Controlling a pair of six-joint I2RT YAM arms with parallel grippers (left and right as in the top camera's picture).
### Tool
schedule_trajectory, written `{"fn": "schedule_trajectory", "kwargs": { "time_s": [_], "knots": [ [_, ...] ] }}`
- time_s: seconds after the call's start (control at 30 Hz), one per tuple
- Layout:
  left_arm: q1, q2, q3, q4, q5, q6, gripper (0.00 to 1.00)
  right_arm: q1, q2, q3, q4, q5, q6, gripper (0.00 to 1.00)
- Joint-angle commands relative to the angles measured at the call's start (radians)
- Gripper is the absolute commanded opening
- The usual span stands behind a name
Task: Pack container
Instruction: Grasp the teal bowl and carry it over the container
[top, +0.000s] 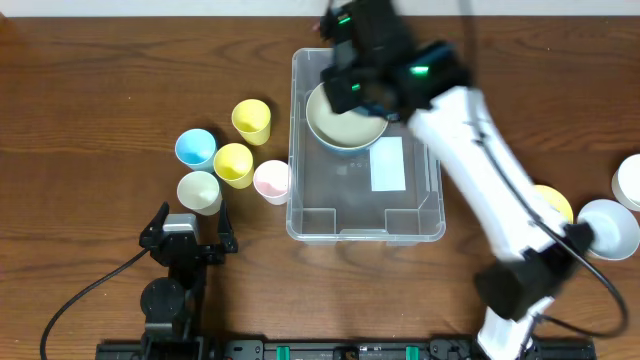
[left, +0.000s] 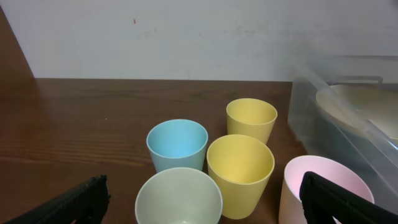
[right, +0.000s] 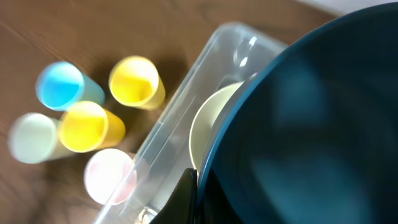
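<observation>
1. Black fingers (left: 74, 202) of the left end effector (top: 192, 222) sit in the bottom corners of the left wrist view. They are spread wide with nothing between them, low over the near left of the brown wooden surface (top: 100, 100).
2. Just beyond them stands a cluster of five plastic cups. Nearest is a pale green cup (left: 179, 199), with a pink cup (left: 323, 186) to its right and a yellow cup (left: 240, 168) behind the two. Farther back are a light blue cup (left: 177, 143) and a second yellow cup (left: 251, 119).
3. Off to the right, partly hidden by the white right arm (top: 480, 170), lie a yellow round piece (top: 555, 200), a pale blue bowl (top: 612, 228) and a white bowl (top: 630, 180) at the frame's edge.
4. At mid-surface stands the large clear plastic rectangular container (top: 365, 236), its left wall just beside the pink cup. A white rectangular label (top: 388, 165) lies on its base, toward the right.
5. Inside the container's far left part rests a cream round bowl (top: 340, 125).
6. Above that bowl, the right end effector (top: 345, 95) is pressed together on the rim of a dark blue round bowl (right: 298, 124), which fills most of the right wrist view.
</observation>
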Motion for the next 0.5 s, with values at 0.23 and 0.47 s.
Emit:
{"fn": "schedule_trajectory", "kwargs": {
  "time_s": [0.23, 0.47],
  "knots": [
    [0.003, -0.001, -0.022, -0.032, -0.001, 0.014, 0.98, 0.031, 0.171, 0.004, 0.015, 0.096, -0.013, 0.01],
    [0.003, -0.001, -0.022, -0.032, -0.001, 0.014, 0.98, 0.031, 0.190, 0.004, 0.032, 0.094, -0.013, 0.05]
  ]
}}
